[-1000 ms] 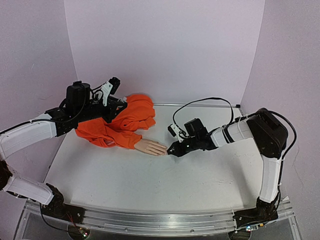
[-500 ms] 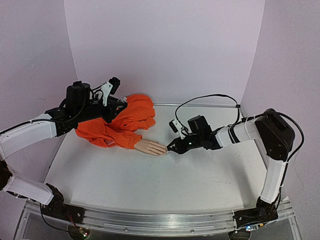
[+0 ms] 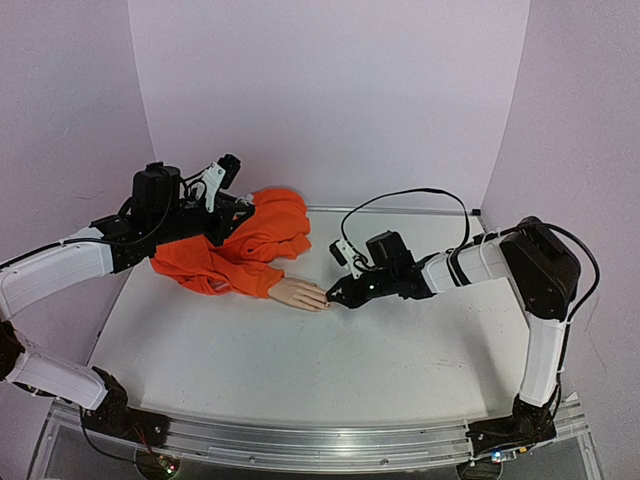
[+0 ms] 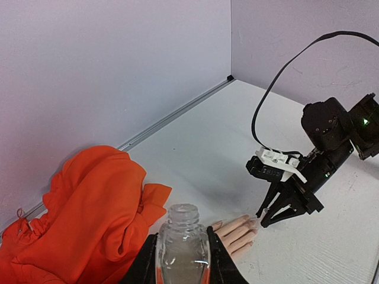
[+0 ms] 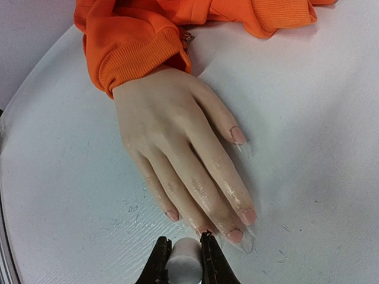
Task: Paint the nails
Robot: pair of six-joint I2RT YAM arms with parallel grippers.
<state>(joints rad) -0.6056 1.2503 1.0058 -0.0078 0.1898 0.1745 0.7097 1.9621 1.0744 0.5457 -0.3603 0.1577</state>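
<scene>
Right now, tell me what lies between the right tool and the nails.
Nothing. In the right wrist view the right tool, shut on a white cylinder, sits at the nails; no gap shows.

Bright, even light; soft shadows

Mannequin hand (image 5: 177, 142): smooth, pale peach, plastic-looking skin with a slight sheen. The nails (image 5: 238, 135) are pinker and glossier. Sleeve (image 5: 136, 53): orange knit cloth, matt, ribbed at the cuff. Table (image 5: 308, 148): white, matt, finely grained. My right gripper (image 5: 185, 251): matt black, closed on a smooth white cap (image 5: 185, 269). My left gripper (image 4: 182, 236): matt black, clamped on a clear, glossy bottle (image 4: 182, 254).
</scene>
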